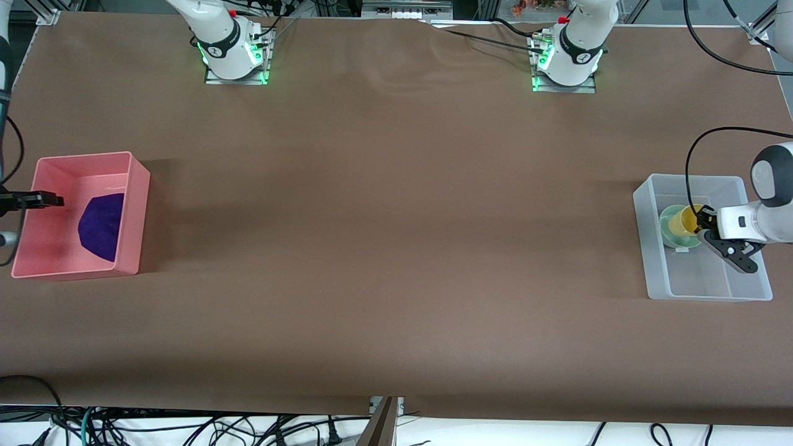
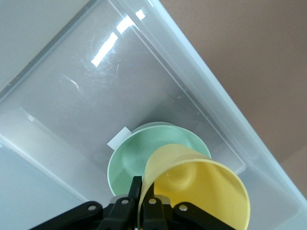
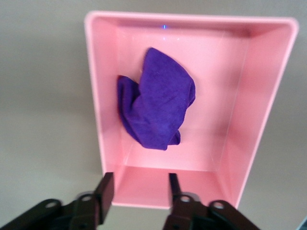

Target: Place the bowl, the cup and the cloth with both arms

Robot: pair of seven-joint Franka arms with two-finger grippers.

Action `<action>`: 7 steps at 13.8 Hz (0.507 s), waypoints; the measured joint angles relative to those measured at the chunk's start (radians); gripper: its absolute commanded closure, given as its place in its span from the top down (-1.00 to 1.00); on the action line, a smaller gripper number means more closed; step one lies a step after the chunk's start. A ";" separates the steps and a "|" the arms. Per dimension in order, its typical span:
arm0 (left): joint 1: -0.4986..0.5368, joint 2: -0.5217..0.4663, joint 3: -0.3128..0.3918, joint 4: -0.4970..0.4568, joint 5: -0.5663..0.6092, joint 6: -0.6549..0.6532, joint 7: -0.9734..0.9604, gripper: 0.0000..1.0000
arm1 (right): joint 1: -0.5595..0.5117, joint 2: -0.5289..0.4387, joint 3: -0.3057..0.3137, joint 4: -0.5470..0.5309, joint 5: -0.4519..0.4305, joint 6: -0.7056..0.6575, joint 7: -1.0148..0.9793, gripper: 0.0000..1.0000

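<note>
The yellow cup (image 1: 689,218) is tilted over the pale green bowl (image 1: 670,228), which sits in the clear bin (image 1: 712,291) at the left arm's end of the table. My left gripper (image 1: 702,220) is shut on the cup's wall. In the left wrist view one finger is outside and one inside the cup (image 2: 201,191), with the gripper (image 2: 145,188) just above the bowl (image 2: 127,160). The purple cloth (image 1: 102,226) lies in the pink bin (image 1: 139,186). My right gripper (image 1: 54,200) is open and empty over that bin's outer edge, also seen in the right wrist view (image 3: 140,184) with the cloth (image 3: 158,105).
The clear bin (image 2: 216,105) holds only the bowl and cup; a white label (image 2: 117,139) sticks out at the bowl's rim. The pink bin (image 3: 268,96) holds only the cloth. Brown table (image 1: 396,248) lies between the bins. Cables hang below the table's near edge.
</note>
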 measured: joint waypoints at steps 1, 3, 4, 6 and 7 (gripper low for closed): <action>0.003 -0.003 -0.001 -0.004 0.000 0.006 0.010 1.00 | 0.001 -0.032 0.024 0.041 0.001 -0.049 0.000 1.00; 0.004 -0.027 -0.004 -0.004 0.000 0.002 0.022 1.00 | 0.003 -0.104 0.121 0.112 -0.012 -0.122 0.004 1.00; 0.004 -0.049 -0.010 -0.002 0.000 -0.015 0.024 1.00 | 0.007 -0.138 0.175 0.127 -0.029 -0.132 0.011 1.00; 0.004 -0.112 -0.046 0.011 -0.001 -0.095 0.012 1.00 | 0.018 -0.186 0.246 0.133 -0.064 -0.107 0.022 1.00; 0.004 -0.149 -0.074 0.028 -0.010 -0.146 -0.029 1.00 | 0.018 -0.202 0.260 0.133 -0.068 -0.069 0.022 1.00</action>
